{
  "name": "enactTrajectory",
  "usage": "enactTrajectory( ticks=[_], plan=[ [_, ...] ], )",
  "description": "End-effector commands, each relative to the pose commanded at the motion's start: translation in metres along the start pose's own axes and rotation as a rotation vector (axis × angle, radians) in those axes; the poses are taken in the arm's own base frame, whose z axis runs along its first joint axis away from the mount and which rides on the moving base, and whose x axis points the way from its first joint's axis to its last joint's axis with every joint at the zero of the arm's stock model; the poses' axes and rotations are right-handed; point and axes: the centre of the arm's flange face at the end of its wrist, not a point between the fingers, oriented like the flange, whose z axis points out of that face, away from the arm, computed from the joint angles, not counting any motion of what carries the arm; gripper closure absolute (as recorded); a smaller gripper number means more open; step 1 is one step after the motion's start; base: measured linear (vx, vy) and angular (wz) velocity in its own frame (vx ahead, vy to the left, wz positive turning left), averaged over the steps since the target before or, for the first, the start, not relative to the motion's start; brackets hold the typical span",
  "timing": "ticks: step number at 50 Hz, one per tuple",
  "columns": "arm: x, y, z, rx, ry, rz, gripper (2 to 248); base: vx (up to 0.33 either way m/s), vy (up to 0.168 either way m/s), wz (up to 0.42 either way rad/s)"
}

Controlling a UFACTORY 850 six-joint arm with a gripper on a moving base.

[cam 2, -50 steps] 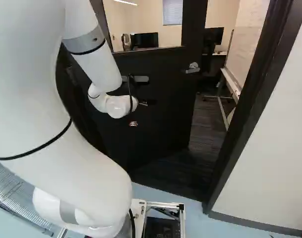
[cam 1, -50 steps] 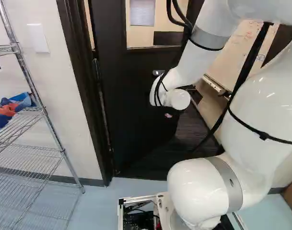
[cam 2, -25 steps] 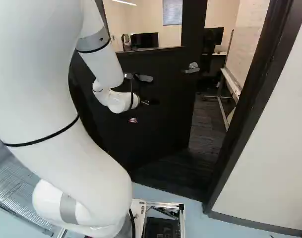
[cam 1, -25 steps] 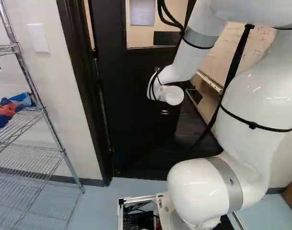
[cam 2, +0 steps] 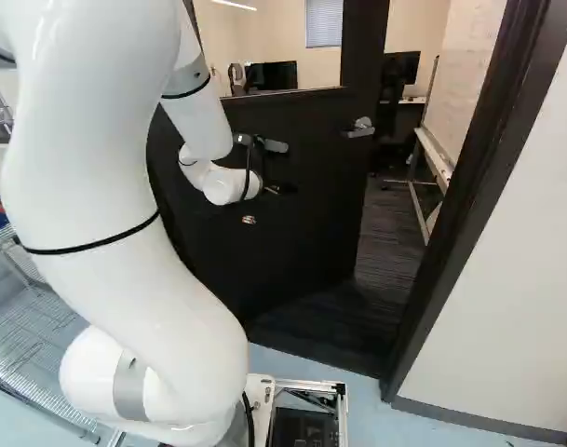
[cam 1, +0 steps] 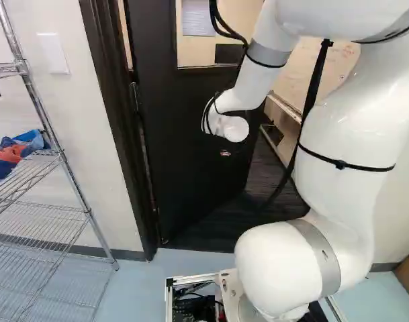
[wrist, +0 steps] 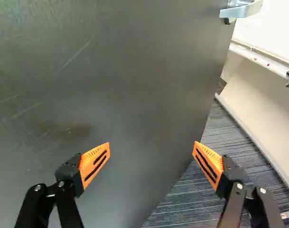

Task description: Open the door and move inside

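Arm [cam 1: 345, 127] has reached nearer the door [wrist: 111, 85]; the gripper [wrist: 151, 144] stands wide open, gripping nothing (best push gently, near the handle [cam 2: 360, 129]).

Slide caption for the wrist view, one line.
Open gripper facing the partly open door, lever handle near its free edge, carpet beyond.

No readable text is showing; reddish marks [cam 1: 347, 51] on the whiteboard [cam 1: 295, 82] are appearing too faint to read.
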Motion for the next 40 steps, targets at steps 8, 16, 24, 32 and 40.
enactTrajectory(
  ticks=[8, 16, 24, 32, 40],
  plan=[
    [0.002, -0.007, 0.009, 0.008, 0.002, -0.002, 3, 0.0, 0.0, 0.0],
    [0.004, -0.014, 0.018, 0.017, 0.004, -0.005, 3, 0.0, 0.0, 0.0],
    [0.006, -0.022, 0.027, 0.025, 0.006, -0.007, 3, 0.0, 0.0, 0.0],
    [0.008, -0.029, 0.036, 0.034, 0.008, -0.009, 3, -0.01, -0.003, -0.002],
    [0.009, -0.037, 0.045, 0.044, 0.011, -0.011, 3, 0.0, 0.0, 0.0]
  ],
)
